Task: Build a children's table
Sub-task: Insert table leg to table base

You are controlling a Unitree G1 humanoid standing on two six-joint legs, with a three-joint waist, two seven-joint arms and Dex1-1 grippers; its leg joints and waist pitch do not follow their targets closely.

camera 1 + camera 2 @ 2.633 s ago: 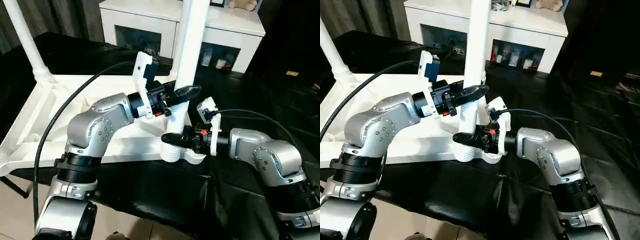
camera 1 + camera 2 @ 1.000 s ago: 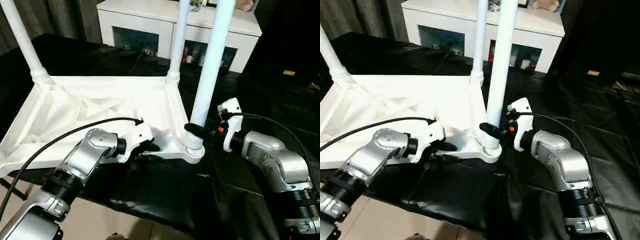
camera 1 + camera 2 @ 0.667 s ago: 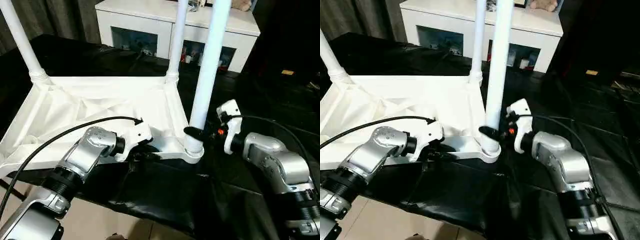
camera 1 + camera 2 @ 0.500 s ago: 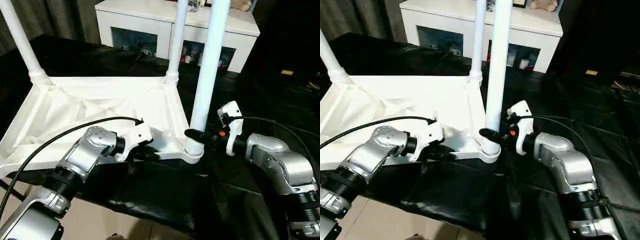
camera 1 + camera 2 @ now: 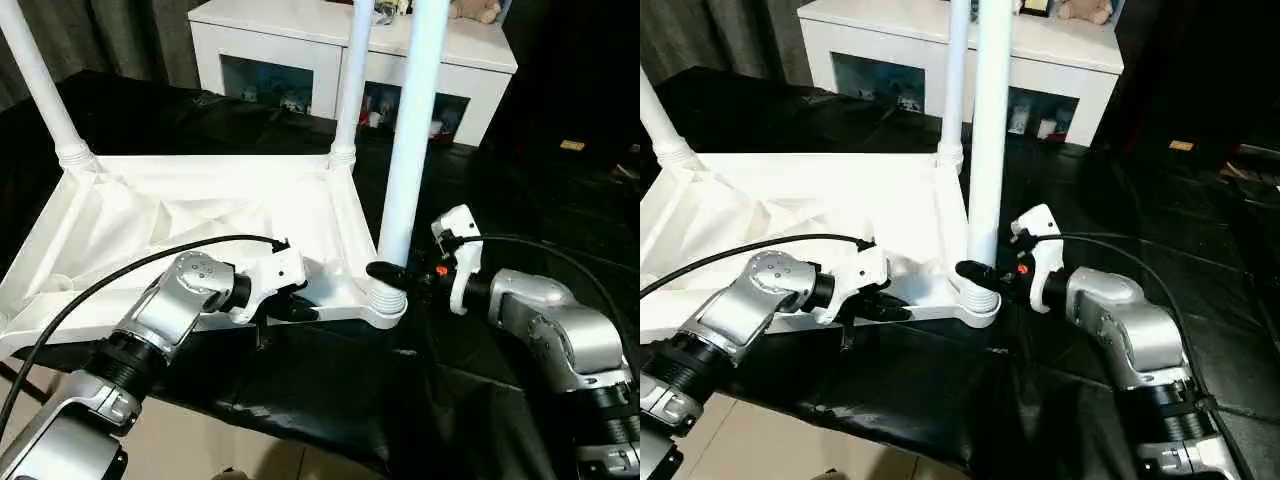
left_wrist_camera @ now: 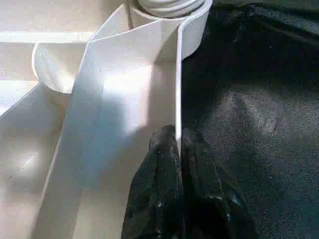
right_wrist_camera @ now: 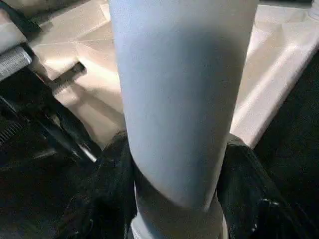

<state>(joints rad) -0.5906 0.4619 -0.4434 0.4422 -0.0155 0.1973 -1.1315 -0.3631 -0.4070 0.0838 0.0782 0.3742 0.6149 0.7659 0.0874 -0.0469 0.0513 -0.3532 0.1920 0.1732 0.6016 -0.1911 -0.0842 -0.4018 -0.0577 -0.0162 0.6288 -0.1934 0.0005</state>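
- The left tool (image 5: 300, 312) is pressed together on the thin near rim of the children's table (image 5: 200, 215). In the left wrist view its two black fingers (image 6: 159, 184) pinch that upright edge wall, one on each side, just short of the corner socket.
- The right tool (image 5: 975, 272) sits around the base of the nearest leg (image 5: 408, 130). In the right wrist view its fingers (image 7: 112, 184) stand on either side of the round shaft, right above the ribbed collar, clasping it.
- The step in hand looks like seating this leg in its corner: one tool steadies the top while the other holds the leg low down.
- I judge the next move calls for turning or pressing the leg home in its socket while the left tool keeps the rim from shifting. The right grip is low on a tall leg, so the leg could lean if it is let go too soon.
- The table lies upside down on black sheeting that covers the tabletop (image 5: 330, 400), ribbed underside up, its near right corner between the two tools.
- It is all white plastic, with rounded corners and diagonal ribs running in from the corners.
- Three legs stand upright from it: the nearest one, one at the far right corner (image 5: 352, 80) and one at the far left corner (image 5: 40, 85). The near left corner runs out of view, so a fourth leg cannot be judged.
- A white cabinet (image 5: 300, 50) stands well behind.
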